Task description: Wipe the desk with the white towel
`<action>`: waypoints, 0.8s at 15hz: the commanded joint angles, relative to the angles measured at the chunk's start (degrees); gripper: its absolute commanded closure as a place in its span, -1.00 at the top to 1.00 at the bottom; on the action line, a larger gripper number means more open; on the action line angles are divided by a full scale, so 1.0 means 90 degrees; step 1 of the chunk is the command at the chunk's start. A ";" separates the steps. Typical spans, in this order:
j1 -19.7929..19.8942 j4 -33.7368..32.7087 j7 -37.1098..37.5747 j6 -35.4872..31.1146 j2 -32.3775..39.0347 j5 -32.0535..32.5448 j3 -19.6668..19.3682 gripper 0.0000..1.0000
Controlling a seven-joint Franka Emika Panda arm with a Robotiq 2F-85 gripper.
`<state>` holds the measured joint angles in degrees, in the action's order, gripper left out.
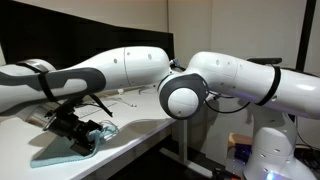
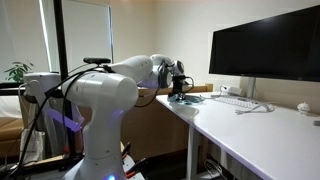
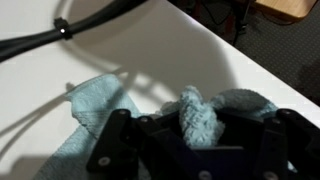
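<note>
Tool is clenching bunched towel; remainder is lying flat on counter, prob. so max. cloth area is contacting surface for wiping.

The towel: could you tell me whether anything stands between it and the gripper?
Nothing visible: the towel is bunched in the gripper, between its jaws. A black cable lies on the desk beyond.

The arm reaches low and outstretched, its end effector angled down, clamped on the light blue towel.
</note>
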<state>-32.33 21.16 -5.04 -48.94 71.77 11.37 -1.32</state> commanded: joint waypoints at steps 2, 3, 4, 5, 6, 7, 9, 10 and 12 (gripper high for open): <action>0.0399 0.0150 0.0141 -0.0492 0.0314 -0.0063 0.0022 -0.86; 0.0465 0.0145 0.0162 -0.0493 0.0311 -0.0066 0.0023 -0.87; 0.0545 0.0140 0.0205 -0.0482 0.0301 -0.0081 0.0025 -0.86; 0.0630 0.0134 0.0229 -0.0483 0.0293 -0.0097 0.0027 -0.85; 0.0715 0.0127 0.0257 -0.0492 0.0293 -0.0117 0.0033 -0.86; 0.0791 0.0124 0.0291 -0.0496 0.0293 -0.0136 0.0037 -0.87; 0.0943 0.0114 0.0363 -0.0510 0.0295 -0.0199 0.0052 -0.87; 0.1006 0.0108 0.0390 -0.0521 0.0296 -0.0226 0.0053 -0.86; 0.1119 0.0095 0.0477 -0.0533 0.0293 -0.0286 0.0053 -0.85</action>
<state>-24.13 21.14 -4.50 -49.11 71.79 10.13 -0.94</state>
